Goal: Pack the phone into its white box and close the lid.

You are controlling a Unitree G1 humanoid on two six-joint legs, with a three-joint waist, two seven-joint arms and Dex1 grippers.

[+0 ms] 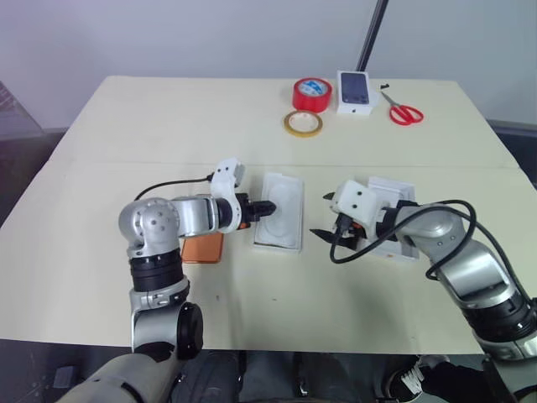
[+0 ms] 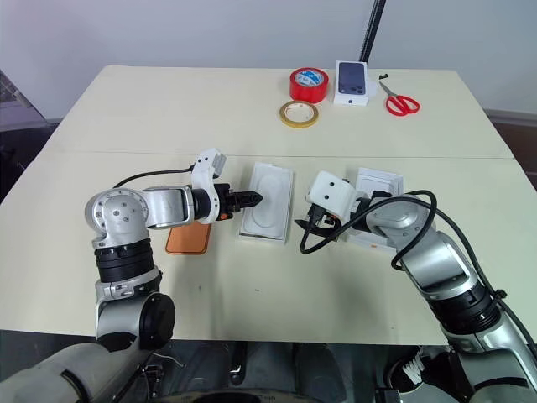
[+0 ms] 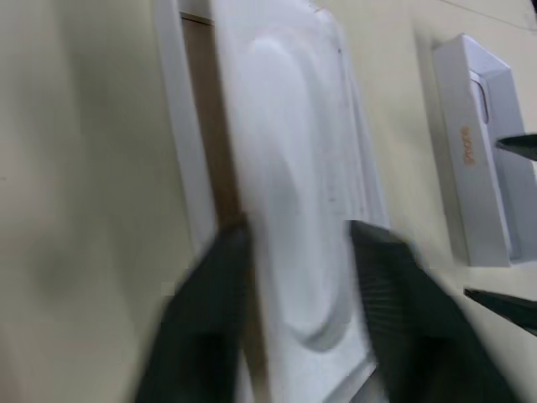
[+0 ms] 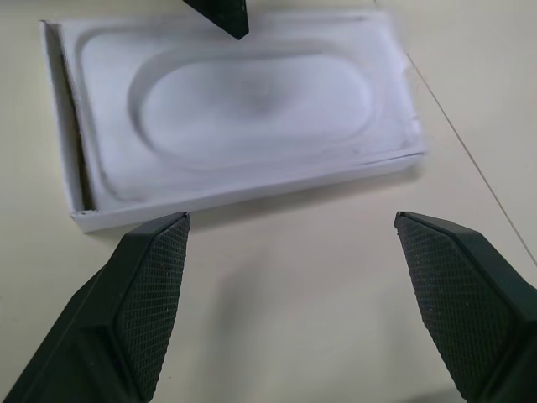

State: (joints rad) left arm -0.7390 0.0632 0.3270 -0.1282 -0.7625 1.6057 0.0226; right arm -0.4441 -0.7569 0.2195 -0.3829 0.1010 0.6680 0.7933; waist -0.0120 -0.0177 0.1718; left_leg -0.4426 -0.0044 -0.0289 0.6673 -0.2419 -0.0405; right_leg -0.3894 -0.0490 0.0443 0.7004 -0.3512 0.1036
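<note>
The white box [image 1: 280,211] lies open at the table's middle, a moulded white insert with an oval hollow [image 4: 243,109] resting in it. My left gripper [image 1: 267,207] is at the box's left wall, its fingers [image 3: 210,319] open and straddling the insert's edge. The orange phone [image 1: 204,248] lies flat left of the box, partly hidden under my left forearm. My right gripper [image 1: 320,216] hovers just right of the box, its fingers [image 4: 151,277] spread wide with nothing between them. The white lid [image 1: 393,198] lies behind the right gripper, partly covered by it.
At the far edge stand a red tape roll [image 1: 312,92], a yellow tape ring [image 1: 302,123], a small white box with a phone picture [image 1: 355,92] and red scissors [image 1: 405,112]. A black pole [image 1: 373,34] rises behind them.
</note>
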